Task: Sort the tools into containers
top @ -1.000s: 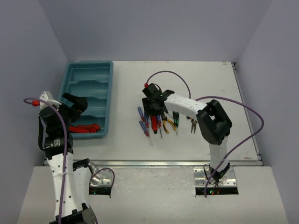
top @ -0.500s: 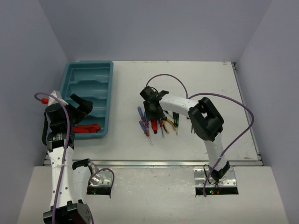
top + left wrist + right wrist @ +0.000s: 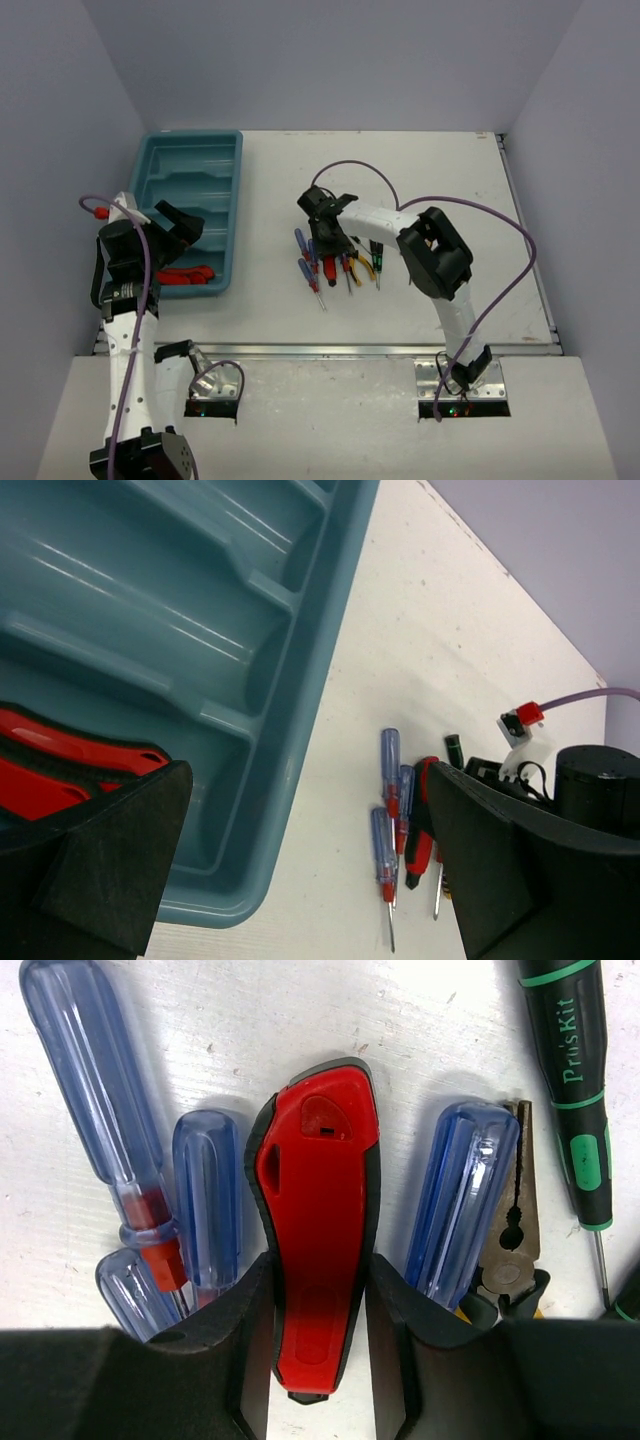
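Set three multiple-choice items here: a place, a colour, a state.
1. The red tools in the tray lie in: A the nearest compartment; B the farthest; C a middle one.
2. The handle between the right end effector's fingers is: A blue; B yellow; C red.
3. The left end effector is: A shut on a tool; B open; C unseen.
Key: 1A, the top view shows them at the tray's near end; 2C, the right wrist view shows red; 3B, its fingers stand wide apart.
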